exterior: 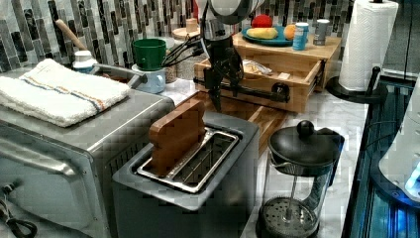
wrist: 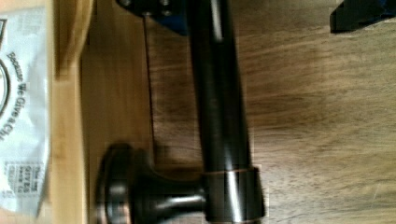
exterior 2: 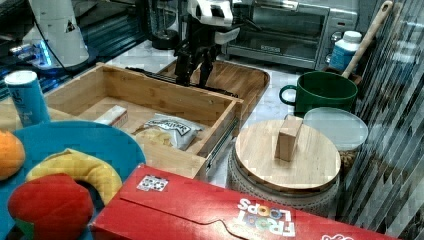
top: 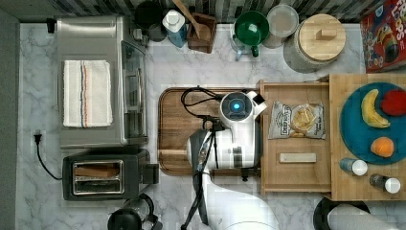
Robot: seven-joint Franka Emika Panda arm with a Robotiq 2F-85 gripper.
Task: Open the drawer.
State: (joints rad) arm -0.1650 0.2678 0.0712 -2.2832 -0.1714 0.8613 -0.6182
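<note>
From the wrist view, the black bar handle [wrist: 219, 107] runs close under the camera, with one gripper finger [wrist: 154, 9] on each side of it, spread far wider than the bar. In the left view, the gripper [exterior: 223, 84] straddles the handle on the front of the light-wood drawer [exterior: 302, 79], which stands pulled out over the dark wooden tray [top: 174, 129]. Inside the drawer lie a chip bag [top: 297, 120] and a small white packet [top: 298, 157].

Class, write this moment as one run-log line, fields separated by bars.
drawer: pulled out, chip bag inside | claw: at black bar handle, fingers straddling it | walnut tray: below arm
</note>
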